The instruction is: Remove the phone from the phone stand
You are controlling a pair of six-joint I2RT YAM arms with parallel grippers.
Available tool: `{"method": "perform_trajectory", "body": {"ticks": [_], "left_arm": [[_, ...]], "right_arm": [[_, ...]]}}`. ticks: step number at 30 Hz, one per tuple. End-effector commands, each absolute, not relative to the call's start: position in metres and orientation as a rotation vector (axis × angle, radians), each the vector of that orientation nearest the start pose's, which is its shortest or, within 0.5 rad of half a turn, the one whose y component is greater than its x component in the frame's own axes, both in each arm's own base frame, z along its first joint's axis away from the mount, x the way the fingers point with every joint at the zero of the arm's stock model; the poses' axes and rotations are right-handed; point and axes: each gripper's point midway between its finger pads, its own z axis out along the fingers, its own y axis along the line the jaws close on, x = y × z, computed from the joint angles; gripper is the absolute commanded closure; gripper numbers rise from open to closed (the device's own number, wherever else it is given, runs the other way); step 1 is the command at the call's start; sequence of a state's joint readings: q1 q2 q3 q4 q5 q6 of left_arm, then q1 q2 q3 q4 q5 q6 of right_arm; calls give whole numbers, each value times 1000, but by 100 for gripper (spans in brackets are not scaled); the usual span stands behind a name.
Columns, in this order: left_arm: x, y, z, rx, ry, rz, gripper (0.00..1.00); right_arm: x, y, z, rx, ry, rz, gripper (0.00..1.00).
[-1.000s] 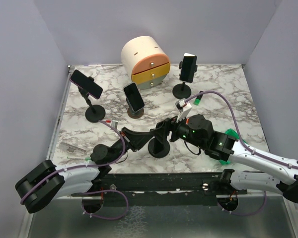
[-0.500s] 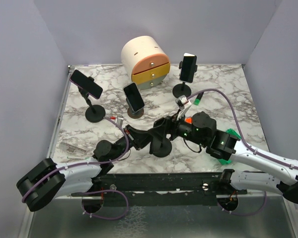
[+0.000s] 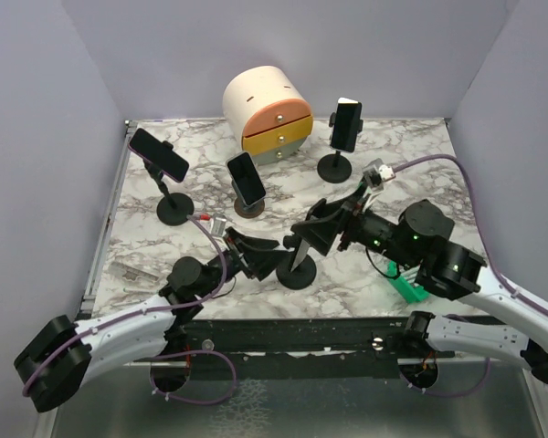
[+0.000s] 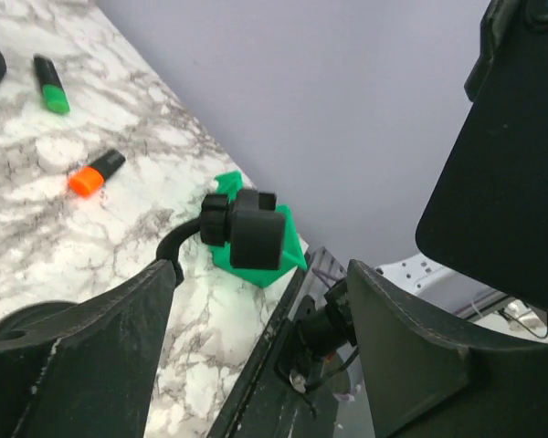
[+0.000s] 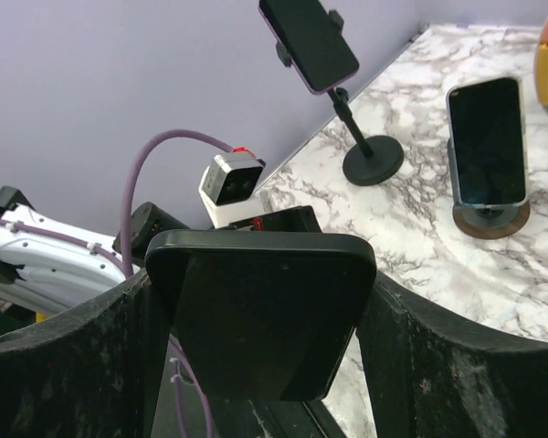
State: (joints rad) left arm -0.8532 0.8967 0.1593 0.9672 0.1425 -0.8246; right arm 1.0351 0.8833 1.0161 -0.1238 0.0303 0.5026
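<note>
Right pincer (image 5: 260, 306) has a black phone (image 5: 260, 315) clamped in it; behind, a tall-stand phone (image 5: 309, 41) and a low-stand phone (image 5: 487, 141) sit on the table (image 5: 411, 233).

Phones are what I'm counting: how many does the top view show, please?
4: the left phone, middle phone and back-right phone on stands, and a fourth phone in the right gripper.

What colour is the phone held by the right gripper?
The phone is black, clearest in the right wrist view.
</note>
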Motion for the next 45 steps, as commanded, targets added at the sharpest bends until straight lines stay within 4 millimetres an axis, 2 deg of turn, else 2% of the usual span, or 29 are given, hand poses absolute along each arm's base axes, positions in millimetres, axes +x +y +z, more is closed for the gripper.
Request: {"method": "perform_trajectory", "body": {"ticks": [1, 3, 4, 8, 11, 13, 16, 20, 26, 33, 45], "left_arm": [[180, -264, 245, 147, 1490, -1350, 19], [184, -255, 261, 154, 1468, -1275, 12], [187, -250, 269, 154, 1457, -1236, 3], [193, -238, 315, 205, 1409, -1103, 1], [190, -249, 341, 362, 1407, -1044, 1], [191, -262, 347, 473, 1444, -1014, 1], [188, -274, 353, 594, 1476, -995, 1], [181, -280, 362, 674, 1445, -1016, 1], [180, -287, 358, 722, 1473, -1025, 1], [171, -302, 364, 777, 1455, -1114, 11], [172, -313, 358, 805, 1478, -1148, 34]], "right_arm": [[159, 268, 401, -377, 1592, 1094, 100], [165, 258, 401, -338, 1611, 1039, 100], [169, 254, 399, -315, 1625, 1008, 100], [188, 240, 396, -189, 1674, 896, 100], [196, 239, 399, -134, 1684, 866, 100], [199, 241, 405, -117, 1674, 869, 100], [204, 242, 414, -83, 1658, 871, 100], [207, 240, 421, -30, 1640, 880, 100], [210, 242, 425, 2, 1634, 894, 100], [215, 247, 421, 20, 1639, 891, 100], [220, 257, 416, 20, 1651, 897, 100]]}}
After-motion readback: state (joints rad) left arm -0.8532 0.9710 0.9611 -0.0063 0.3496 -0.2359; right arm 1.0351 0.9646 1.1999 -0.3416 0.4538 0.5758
